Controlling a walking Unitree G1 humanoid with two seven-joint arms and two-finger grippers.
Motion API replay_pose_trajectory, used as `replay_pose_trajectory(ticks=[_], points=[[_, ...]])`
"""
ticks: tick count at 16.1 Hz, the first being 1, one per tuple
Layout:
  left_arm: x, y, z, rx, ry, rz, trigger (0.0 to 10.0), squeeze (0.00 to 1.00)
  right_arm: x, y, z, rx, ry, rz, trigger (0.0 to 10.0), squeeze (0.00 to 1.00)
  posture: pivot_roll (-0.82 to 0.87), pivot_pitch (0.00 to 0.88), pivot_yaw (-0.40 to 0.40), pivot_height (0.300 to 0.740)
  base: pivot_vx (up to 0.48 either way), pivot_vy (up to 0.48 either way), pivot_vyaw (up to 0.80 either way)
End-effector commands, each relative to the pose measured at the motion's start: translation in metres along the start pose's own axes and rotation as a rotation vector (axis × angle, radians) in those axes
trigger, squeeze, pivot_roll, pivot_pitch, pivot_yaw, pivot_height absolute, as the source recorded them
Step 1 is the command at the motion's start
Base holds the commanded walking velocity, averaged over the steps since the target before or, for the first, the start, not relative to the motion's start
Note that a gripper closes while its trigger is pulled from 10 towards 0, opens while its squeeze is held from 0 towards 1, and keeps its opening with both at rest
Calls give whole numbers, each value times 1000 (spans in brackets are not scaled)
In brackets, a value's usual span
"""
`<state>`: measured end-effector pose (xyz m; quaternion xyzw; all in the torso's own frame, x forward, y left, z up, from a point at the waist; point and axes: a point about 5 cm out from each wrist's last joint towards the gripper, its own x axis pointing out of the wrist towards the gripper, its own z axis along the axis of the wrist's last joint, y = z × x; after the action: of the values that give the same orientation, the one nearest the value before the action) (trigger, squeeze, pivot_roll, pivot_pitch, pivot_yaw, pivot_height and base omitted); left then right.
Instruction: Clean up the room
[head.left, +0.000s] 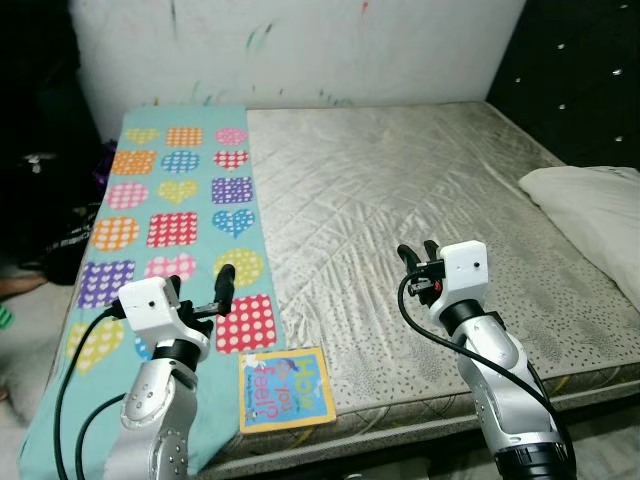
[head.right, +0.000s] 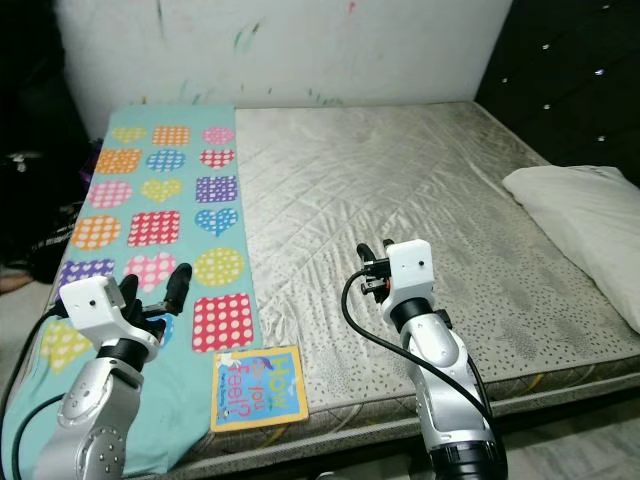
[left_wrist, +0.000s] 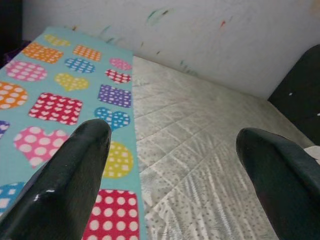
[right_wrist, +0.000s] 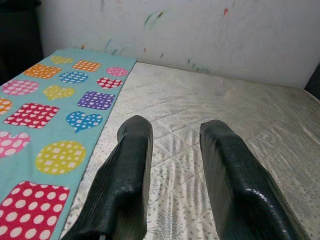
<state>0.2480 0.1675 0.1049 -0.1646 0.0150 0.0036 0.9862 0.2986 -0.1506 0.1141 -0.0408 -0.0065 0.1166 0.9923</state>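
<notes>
At the lower centre of the left eye frame, a yellow-bordered children's board book lies flat on the near edge of the grey quilted mattress, overlapping the teal blanket with dotted hearts and squares. Left hand hovers above the blanket, fingers spread, empty. Right hand hovers mid-frame, fingers slightly parted, empty. Judged step: approach. Next move calls for lowering the left hand onto the book.
</notes>
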Motion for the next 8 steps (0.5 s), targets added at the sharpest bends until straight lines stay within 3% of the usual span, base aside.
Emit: replay_pose_trajectory(ticks=[1, 8], points=[[1, -1, -2, 3, 15, 1, 10000, 0, 2, -1, 4, 0, -15, -6, 10000, 0, -140, 29, -39, 740, 0, 0, 0], [1, -2, -2, 0, 16, 0, 10000, 0, 1, -1, 3, 2, -13, -4, 10000, 0, -139, 30, -39, 740, 0, 0, 0]])
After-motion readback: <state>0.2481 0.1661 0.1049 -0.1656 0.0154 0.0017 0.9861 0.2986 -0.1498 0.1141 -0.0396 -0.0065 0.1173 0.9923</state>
